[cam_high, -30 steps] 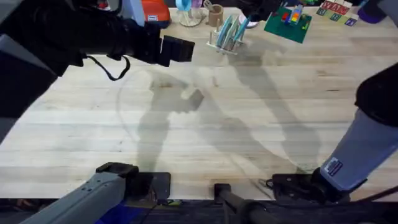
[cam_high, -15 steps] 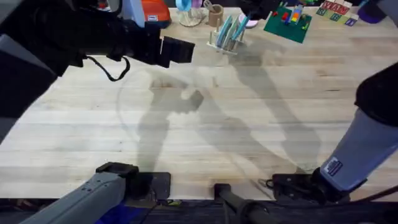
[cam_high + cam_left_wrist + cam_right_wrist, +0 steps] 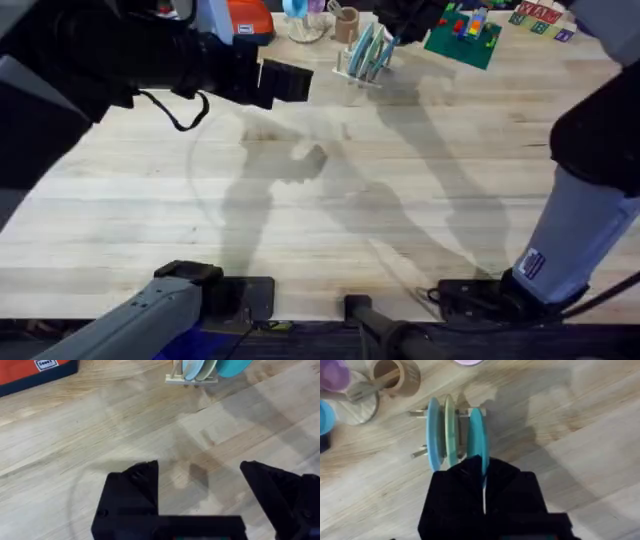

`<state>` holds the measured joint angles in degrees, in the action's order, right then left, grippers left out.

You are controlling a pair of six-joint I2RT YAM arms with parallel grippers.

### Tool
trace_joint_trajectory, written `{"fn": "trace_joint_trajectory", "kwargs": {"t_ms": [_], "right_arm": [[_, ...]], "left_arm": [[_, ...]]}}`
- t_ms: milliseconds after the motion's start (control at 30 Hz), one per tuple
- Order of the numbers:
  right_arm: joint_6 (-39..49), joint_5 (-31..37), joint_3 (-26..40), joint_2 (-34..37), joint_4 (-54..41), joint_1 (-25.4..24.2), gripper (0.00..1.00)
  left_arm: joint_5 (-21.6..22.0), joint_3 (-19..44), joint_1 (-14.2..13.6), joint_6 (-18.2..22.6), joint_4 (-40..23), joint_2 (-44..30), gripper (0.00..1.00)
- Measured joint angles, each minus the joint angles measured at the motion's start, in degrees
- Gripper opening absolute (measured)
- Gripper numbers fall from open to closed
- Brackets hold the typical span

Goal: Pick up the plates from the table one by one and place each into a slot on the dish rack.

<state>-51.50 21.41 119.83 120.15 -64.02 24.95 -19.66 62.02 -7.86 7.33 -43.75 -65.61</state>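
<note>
The gripper [image 3: 483, 472] pinches a turquoise plate [image 3: 476, 432] on edge in the rack [image 3: 420, 452] — beside two other plates.

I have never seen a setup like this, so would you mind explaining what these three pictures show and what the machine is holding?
These are two robot arms at a wooden table, seen by three cameras at one moment. The overhead view looks down from above the arms' bases. The other two cameras sit on the wrists, each showing its own black fingers at the bottom edge.

The left gripper is open above bare wood and holds nothing. The right gripper has reached to the far side and is shut on a turquoise plate, standing it on edge in the small wooden dish rack. Two more plates stand in the rack beside it. To the right of the rack lies a green brick baseplate, and behind the rack is a cup.
</note>
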Motion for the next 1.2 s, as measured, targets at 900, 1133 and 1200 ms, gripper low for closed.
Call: {"fn": "trace_joint_trajectory", "kwargs": {"t_ms": [900,1133,1200], "right_arm": [[0.1,0.0,0.0,4.3,1.5,0.0,0.029],[2.9,0.2,0.0,4.3,3.7,0.0,0.029],[3.4,0.2,0.0,4.3,3.8,0.0,0.029]], "left_arm": [[0.0,0.0,0.0,0.0,0.0,0.0,0.995],[0.0,0.0,0.0,0.0,0.0,0.0,0.995],[0.0,0.0,0.0,0.0,0.0,0.0,0.995]]}}
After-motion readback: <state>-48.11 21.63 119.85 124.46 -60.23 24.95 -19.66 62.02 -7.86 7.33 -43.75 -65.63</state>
